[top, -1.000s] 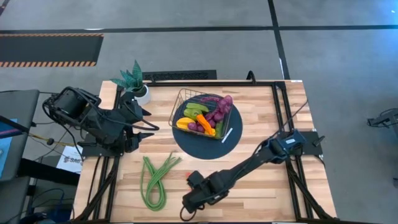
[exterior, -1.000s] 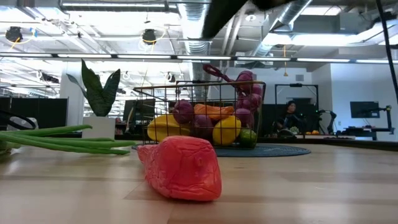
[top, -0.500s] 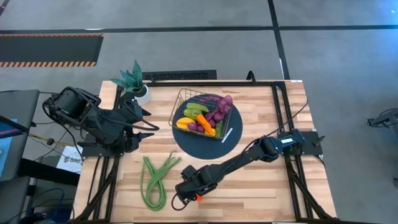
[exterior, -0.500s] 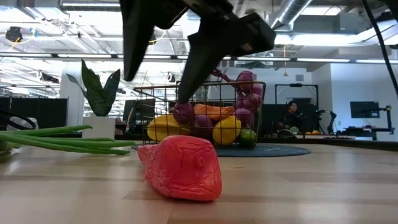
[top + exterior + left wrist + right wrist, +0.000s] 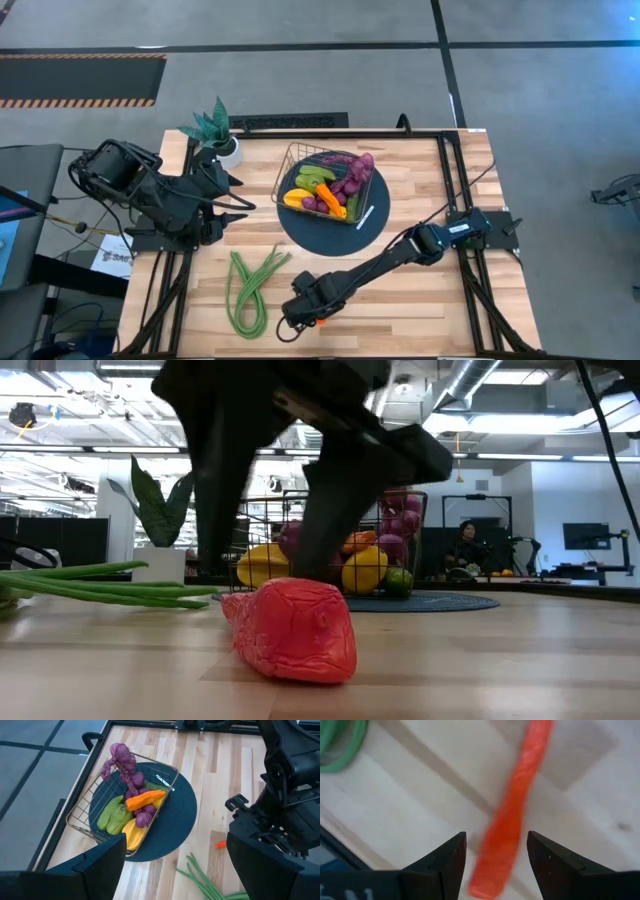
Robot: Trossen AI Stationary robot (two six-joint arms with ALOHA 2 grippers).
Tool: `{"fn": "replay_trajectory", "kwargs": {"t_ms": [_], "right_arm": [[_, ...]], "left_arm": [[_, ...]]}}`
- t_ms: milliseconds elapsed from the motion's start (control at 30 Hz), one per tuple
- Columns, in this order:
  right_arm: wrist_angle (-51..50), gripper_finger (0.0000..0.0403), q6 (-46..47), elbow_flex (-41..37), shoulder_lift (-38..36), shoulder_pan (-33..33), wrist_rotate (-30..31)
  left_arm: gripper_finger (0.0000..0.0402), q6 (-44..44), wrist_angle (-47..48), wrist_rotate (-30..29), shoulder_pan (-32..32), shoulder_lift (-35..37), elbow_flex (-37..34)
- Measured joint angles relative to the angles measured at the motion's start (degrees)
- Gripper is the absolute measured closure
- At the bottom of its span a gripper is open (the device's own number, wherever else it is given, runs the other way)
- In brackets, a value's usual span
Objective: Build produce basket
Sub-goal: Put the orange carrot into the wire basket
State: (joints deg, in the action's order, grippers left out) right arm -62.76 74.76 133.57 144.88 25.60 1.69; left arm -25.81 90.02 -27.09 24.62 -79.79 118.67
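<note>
The wire basket (image 5: 300, 160) stands on a dark blue round mat, holding purple onions (image 5: 352, 175), green, yellow and orange produce. It also shows in the left wrist view, basket (image 5: 95, 802). Long green beans (image 5: 248, 290) lie on the wood near the front. A red pepper (image 5: 517, 815) lies flat on the table, pepper (image 5: 295, 630). My right gripper (image 5: 496, 865) is open above it, a finger on either side, not touching; right gripper (image 5: 303, 300). My left gripper (image 5: 172, 870) is open and waits at the table's left.
A spiky green plant in a white pot (image 5: 215, 135) stands at the far left corner. A small white strip (image 5: 365, 217) lies on the mat's edge (image 5: 300, 235). Bare wood stretches to the right of the mat and along the near right.
My right gripper has moved a little toward the table's left and come down over the red pepper, so that its open fingers now stand on either side of it. The pepper has stayed where it was.
</note>
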Motion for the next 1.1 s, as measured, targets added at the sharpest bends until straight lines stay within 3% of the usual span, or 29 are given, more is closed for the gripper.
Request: {"fn": "replay_trajectory", "kwargs": {"t_ms": [400,533,700,800,900,1100], "right_arm": [[1.26,0.0193,0.22,0.1,1.59,-0.24,-3.03],[1.14,0.0253,-0.4,0.07,1.63,-0.65,-5.87],[2.01,0.0371,-3.69,0.52,1.63,-0.58,-9.57],[1.88,0.0376,-4.5,0.99,0.56,-0.48,-9.54],[-1.5,0.0371,-4.34,1.26,-2.51,-0.48,-7.76],[-14.77,0.0375,-4.46,1.41,-13.64,-0.84,3.94]], "left_arm": [[0.0073,0.1,-0.01,-0.02,0.0,0.02,0.0],[0.0073,0.1,-0.01,-0.02,0.0,0.02,0.0],[0.0073,0.12,-0.02,-0.02,0.0,0.02,0.0],[0.0073,0.12,0.0,-0.02,0.0,0.02,0.0],[0.0073,0.12,0.0,-0.02,0.0,0.02,0.0],[0.0073,0.12,0.0,-0.02,0.0,0.02,0.0]]}}
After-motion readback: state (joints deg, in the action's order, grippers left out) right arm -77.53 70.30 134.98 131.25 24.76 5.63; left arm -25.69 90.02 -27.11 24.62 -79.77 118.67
